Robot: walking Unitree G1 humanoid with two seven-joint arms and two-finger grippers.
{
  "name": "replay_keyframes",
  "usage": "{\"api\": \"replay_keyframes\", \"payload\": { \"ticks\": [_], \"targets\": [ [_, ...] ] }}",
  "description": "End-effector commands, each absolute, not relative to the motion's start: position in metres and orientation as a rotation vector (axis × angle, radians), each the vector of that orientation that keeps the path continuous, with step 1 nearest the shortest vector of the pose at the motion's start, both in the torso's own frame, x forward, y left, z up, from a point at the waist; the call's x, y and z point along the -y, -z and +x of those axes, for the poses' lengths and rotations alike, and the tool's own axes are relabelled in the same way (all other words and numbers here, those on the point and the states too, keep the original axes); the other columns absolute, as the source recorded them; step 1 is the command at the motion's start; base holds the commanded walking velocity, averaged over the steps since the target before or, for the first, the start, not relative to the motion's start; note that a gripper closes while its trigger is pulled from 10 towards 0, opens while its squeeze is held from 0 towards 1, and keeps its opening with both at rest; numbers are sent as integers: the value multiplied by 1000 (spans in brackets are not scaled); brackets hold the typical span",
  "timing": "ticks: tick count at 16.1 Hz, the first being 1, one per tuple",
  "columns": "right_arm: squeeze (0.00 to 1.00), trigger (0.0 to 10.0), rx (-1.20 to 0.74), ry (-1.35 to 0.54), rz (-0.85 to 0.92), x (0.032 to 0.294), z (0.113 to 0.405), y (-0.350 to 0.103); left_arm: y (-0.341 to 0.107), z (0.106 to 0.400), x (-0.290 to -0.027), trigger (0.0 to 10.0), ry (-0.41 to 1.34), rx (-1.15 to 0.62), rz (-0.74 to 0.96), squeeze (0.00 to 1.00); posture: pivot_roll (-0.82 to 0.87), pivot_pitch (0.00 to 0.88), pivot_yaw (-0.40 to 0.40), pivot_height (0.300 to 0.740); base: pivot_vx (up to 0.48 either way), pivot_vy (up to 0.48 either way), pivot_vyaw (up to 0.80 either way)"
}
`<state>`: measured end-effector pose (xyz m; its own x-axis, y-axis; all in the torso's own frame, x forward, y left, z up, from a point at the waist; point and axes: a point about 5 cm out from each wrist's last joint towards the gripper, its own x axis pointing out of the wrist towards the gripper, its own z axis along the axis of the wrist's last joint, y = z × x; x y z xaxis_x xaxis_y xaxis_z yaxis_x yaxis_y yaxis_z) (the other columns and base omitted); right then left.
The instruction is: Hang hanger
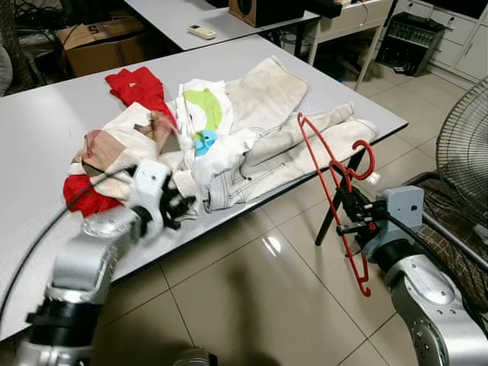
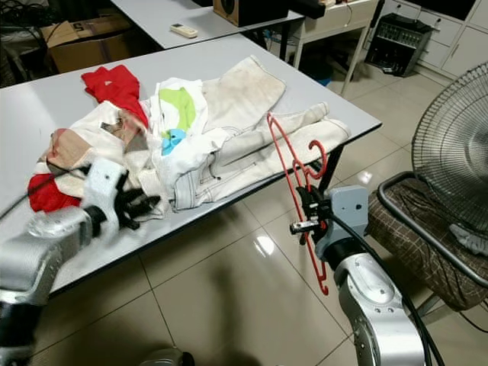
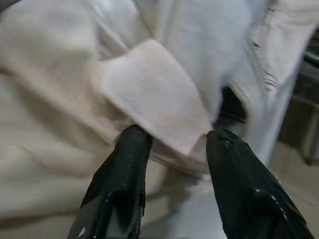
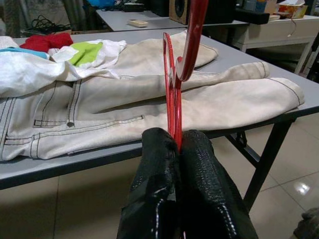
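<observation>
- Right gripper (image 2: 303, 217): clenched on the red hanger (image 1: 334, 183), fingers pinched flat on the wire near its middle. It hangs off the table's near edge, above the floor.
- Hanger: upright in that grip, hook (image 1: 364, 158) above the fingers and curling away from them, lower bar trailing below toward the floor. Beyond it lie the jeans (image 4: 149, 107).
- Left gripper (image 3: 172, 149): parted, fingers (image 3: 124, 169) straddling a fold of cream cloth (image 3: 154, 94) at the table's edge; nothing gripped yet.
- Pile (image 1: 168, 130): jeans, white top, red garments, heaped on the table (image 1: 46, 130) ahead of both grippers.
- Risk, hanger: the thin wire is held at a single point, so it could pivot or slip between the fingers if it strikes the table edge or snags the jeans.
- Risk, cloth: closing on this fold may drag layered pieces along, since garments overlap; a pull could tip the pile off the edge.
- Risk, rail: none seen, so where to hang it is uncertain.
</observation>
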<state>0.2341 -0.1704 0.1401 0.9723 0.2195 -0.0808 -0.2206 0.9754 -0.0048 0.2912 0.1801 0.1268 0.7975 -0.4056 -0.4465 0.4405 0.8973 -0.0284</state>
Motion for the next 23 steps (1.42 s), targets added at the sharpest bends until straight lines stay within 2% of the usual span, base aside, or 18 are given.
{"api": "replay_keyframes", "payload": {
  "ticks": [1,2,10,13,16,21,22,23],
  "targets": [
    [0,10000,-64,-221,-13,171,234,-143,-132,290,-178,3490,466,-447,83,0,77,34,33,740,0,0,0],
    [0,10000,-63,-221,-13,171,234,-143,-130,291,-176,0,455,-443,78,0,76,33,34,740,0,0,0],
    [0,10000,-64,-223,-19,170,234,-142,-134,296,-169,0,412,-377,-97,0,74,30,38,740,0,0,0],
    [0,10000,-54,-217,-17,170,237,-144,-152,295,-164,0,527,-338,-224,0,83,24,38,740,0,0,0],
    [0,10000,-57,-221,-16,170,236,-143,-165,296,-164,0,563,-305,-263,0,88,28,32,740,0,0,0],
    [0,10000,-52,-224,-16,170,238,-145,-239,297,-136,0,865,-98,-683,0,90,29,28,740,0,0,0],
    [0,10000,-51,-218,-11,170,238,-145,-248,303,-138,0,856,-39,-839,0,88,28,35,740,0,0,0],
    [0,10000,-55,-218,-12,170,237,-143,-232,314,-151,0,699,-88,-887,0,82,33,37,740,0,0,0]
  ]
}}
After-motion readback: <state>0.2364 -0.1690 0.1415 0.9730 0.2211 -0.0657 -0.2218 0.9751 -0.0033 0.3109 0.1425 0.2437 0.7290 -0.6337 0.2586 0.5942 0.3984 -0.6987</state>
